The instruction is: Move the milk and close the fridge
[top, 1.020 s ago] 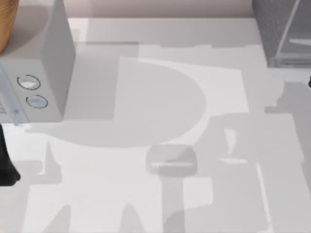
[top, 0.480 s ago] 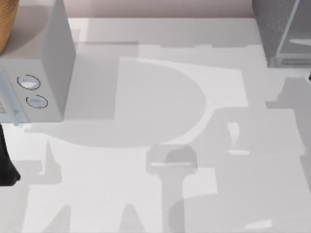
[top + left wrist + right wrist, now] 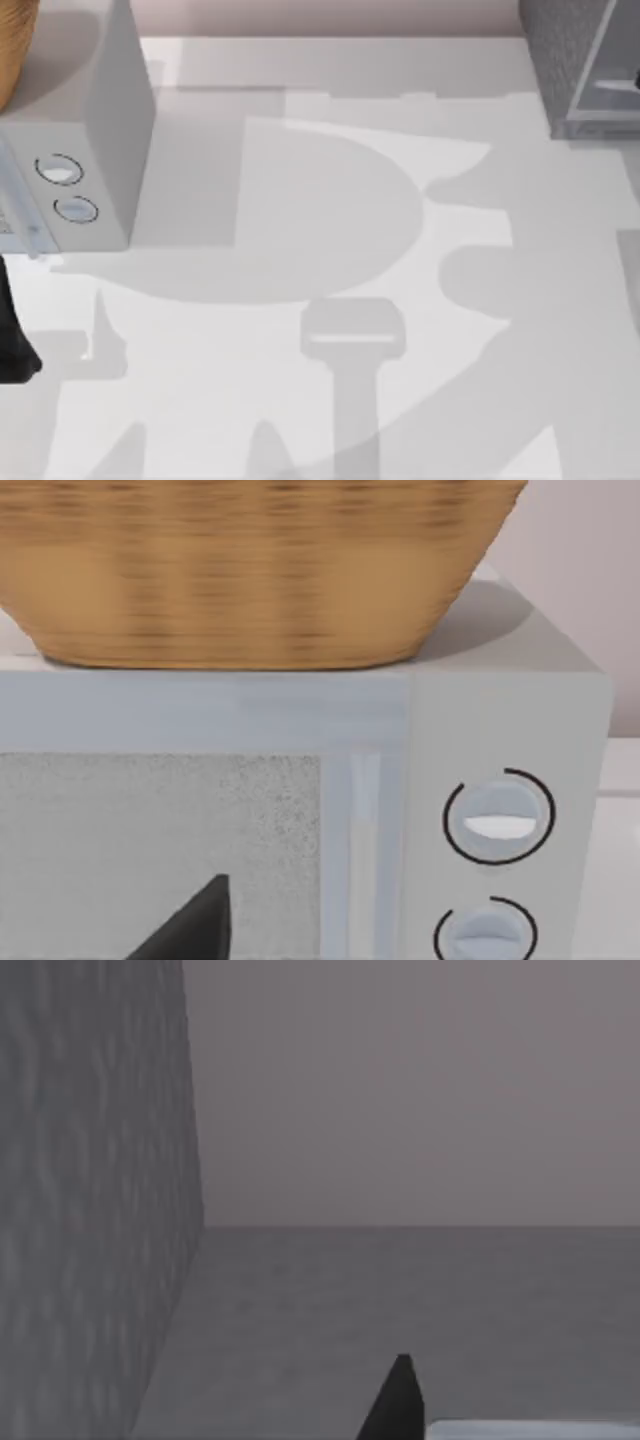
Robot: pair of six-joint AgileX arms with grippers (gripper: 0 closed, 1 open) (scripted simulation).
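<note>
The fridge (image 3: 560, 50) is the dark grey speckled cabinet at the table's far right corner, with a lighter flat door panel (image 3: 605, 95) on its front. The milk is out of view. My right gripper (image 3: 397, 1405) is close beside the fridge's speckled wall (image 3: 90, 1210), and a pale flat edge (image 3: 530, 1430) lies just under it. In the top view a black speck of the right arm (image 3: 637, 82) sits at the right edge by the door panel. My left arm (image 3: 12, 330) stays parked at the left edge, its gripper (image 3: 195, 925) facing the dial box.
A smooth light-grey box with two round dials (image 3: 75, 190) stands at the far left, and a wicker basket (image 3: 250, 570) rests on top of it. Broad arm shadows (image 3: 350, 340) fall across the white tabletop.
The right arm's black tip at the right edge has moved toward the table's far side, up to the fridge door. Its shadow has shifted and spread. The left arm is still.
</note>
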